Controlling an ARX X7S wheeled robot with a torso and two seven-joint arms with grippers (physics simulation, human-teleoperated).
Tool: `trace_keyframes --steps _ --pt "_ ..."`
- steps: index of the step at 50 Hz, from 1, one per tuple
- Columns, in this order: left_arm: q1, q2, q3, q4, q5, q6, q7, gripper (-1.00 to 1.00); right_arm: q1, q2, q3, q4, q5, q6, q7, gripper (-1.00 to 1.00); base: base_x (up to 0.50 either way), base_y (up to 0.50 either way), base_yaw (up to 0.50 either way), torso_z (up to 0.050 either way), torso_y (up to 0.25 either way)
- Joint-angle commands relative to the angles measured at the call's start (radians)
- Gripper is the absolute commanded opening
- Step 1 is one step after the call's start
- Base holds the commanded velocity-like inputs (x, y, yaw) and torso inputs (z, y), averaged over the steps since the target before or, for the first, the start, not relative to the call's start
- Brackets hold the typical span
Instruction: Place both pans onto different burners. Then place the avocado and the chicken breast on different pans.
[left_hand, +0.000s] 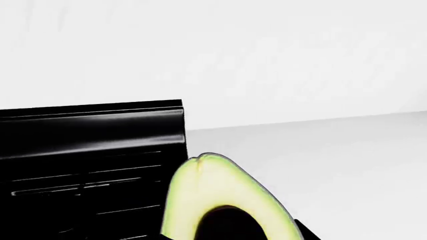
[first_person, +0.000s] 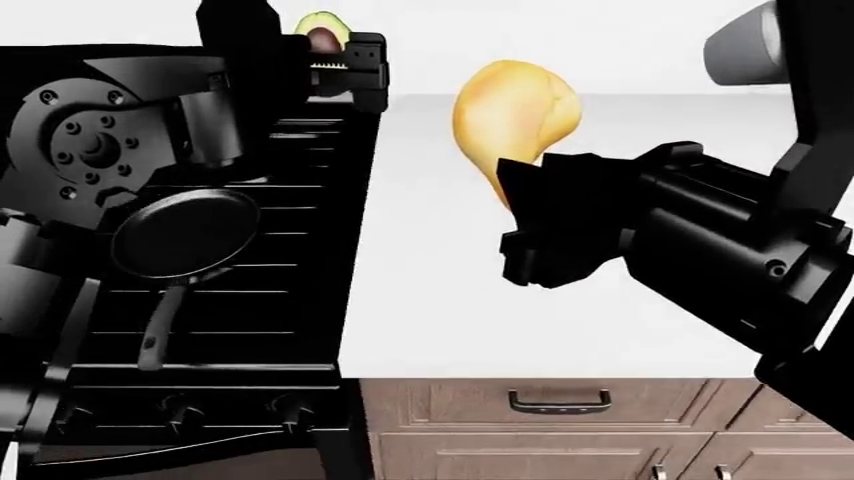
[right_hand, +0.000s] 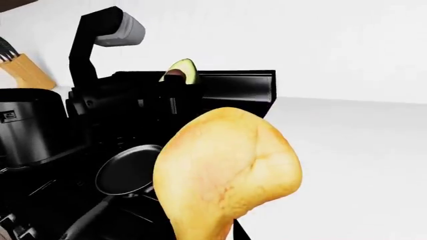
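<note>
1. While one pan (first_person: 184, 232) sits on the range (first_person: 320, 300) grates over a burner, I can't find the second pan.
2. Left gripper (first_person: 350, 62) is clamped on the avocado (first_person: 320, 28), raised above the range's back corner.
3. Right gripper (first_person: 534, 215) is closed on the chicken breast (first_person: 514, 115), lifted over the white counter (first_person: 427, 300).
4. Judging by this, both foods await placing.
5. No readable writing anywhere.
</note>
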Motion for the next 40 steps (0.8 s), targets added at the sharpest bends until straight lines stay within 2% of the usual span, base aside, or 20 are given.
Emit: trace_keyframes --steps 1,40 --pt "-0.013 0.0 0.005 -0.04 0.009 0.009 -0.012 -1.0 0.003 -0.005 0.017 0.005 -0.025 0.006 -0.002 -1.0 0.0 0.5 0.0 0.0 0.0" --pt "-0.015 -0.002 0.011 -0.035 0.006 0.008 -0.013 -1.0 -0.006 -0.017 0.013 0.02 -0.036 0.02 0.004 -1.0 0.0 0.5 0.0 0.0 0.001"
